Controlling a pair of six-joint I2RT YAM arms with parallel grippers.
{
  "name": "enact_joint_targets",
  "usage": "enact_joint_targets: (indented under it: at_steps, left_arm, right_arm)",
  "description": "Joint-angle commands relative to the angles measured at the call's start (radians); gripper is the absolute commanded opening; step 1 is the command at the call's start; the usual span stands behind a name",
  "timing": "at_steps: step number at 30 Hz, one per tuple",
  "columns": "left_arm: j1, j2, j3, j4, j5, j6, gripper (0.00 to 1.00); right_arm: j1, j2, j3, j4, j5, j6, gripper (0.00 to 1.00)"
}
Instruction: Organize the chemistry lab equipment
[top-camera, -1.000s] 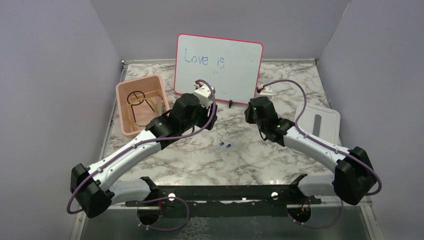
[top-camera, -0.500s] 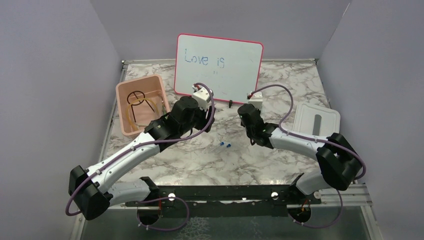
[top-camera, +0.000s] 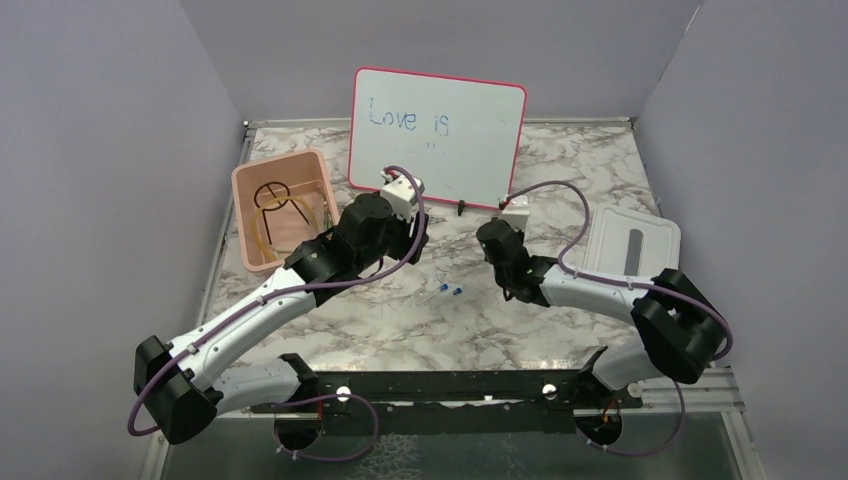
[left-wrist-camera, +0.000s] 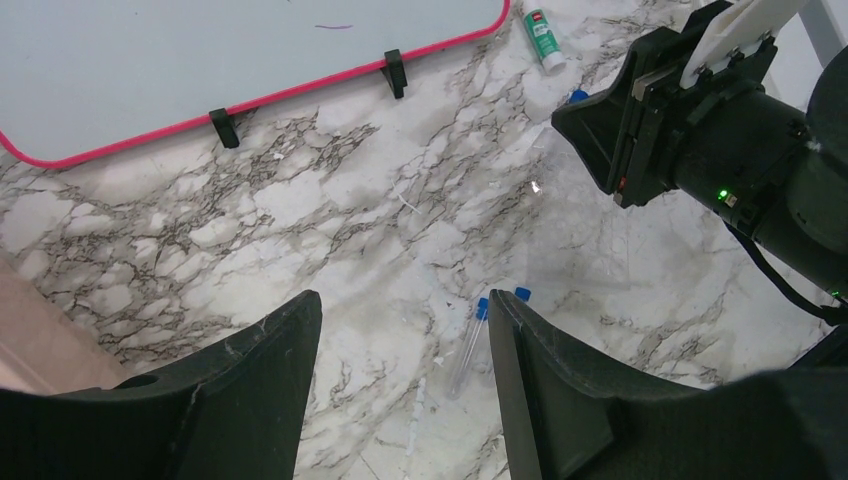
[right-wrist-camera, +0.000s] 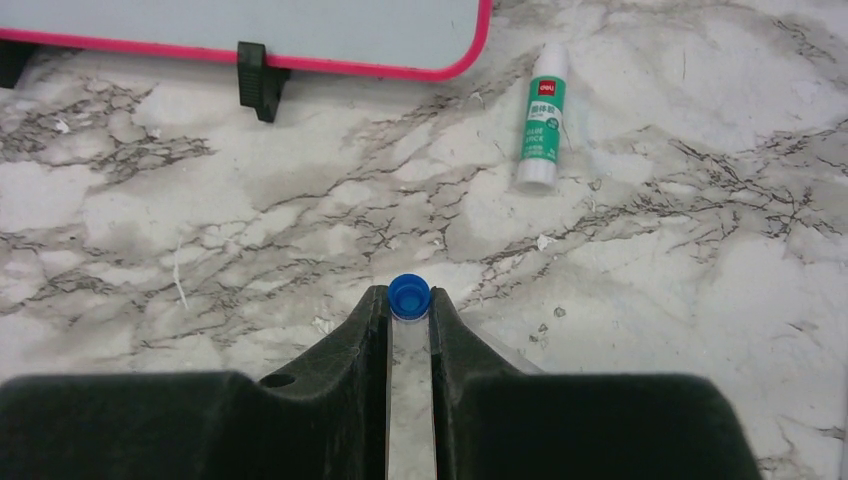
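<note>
Before the whiteboard (right-wrist-camera: 200, 25), right gripper (right-wrist-camera: 409, 312) clamped on a blue-capped tube (right-wrist-camera: 409, 295), left gripper (left-wrist-camera: 402, 315) wide open.

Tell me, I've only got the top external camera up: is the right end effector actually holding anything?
Observer: Yes. The right wrist view shows the right end effector shut on a clear blue-capped tube, with the cap poking out past the fingertips.
Operator: And the left one?
Observer: The left end effector is open and empty. Two more blue-capped tubes lie on the marble table, framed between its fingers.
Operator: Anything hidden behind the right arm?
Observer: A green and white glue stick lies flat on the table, near the whiteboard's corner.
</note>
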Motion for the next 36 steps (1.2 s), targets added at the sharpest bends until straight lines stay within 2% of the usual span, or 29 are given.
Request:
enact_joint_targets:
  at_steps: [1, 8, 17, 20, 25, 32, 36]
  left_arm:
    - [0.002, -0.014, -0.01, 0.022, -0.002, 0.012, 0.64]
    - [0.001, -0.008, -0.011, 0.022, -0.007, 0.012, 0.64]
    - [0.002, -0.008, -0.014, 0.023, -0.019, 0.017, 0.64]
    - [0.002, -0.01, -0.014, 0.021, -0.023, 0.019, 0.64]
    - [0.003, -0.014, -0.017, 0.021, -0.029, 0.021, 0.64]
    - [0.003, -0.011, -0.017, 0.019, -0.031, 0.024, 0.64]
    - [0.003, -0.011, -0.015, 0.018, -0.031, 0.024, 0.64]
  right_arm:
    - [0.011, -0.027, -0.037, 0.013, 0.05, 0.009, 0.1]
    - [0.011, 0.055, -0.067, 0.188, 0.008, -0.085, 0.11]
    - [0.012, 0.119, -0.116, 0.567, -0.097, -0.269, 0.1]
    - [0.012, 0.156, -0.113, 0.645, -0.132, -0.312, 0.11]
    - [0.012, 0.171, -0.125, 0.676, -0.157, -0.32, 0.14]
    - [0.012, 0.153, -0.167, 0.696, -0.188, -0.332, 0.28]
    - [0.012, 0.133, -0.147, 0.625, -0.19, -0.308, 0.37]
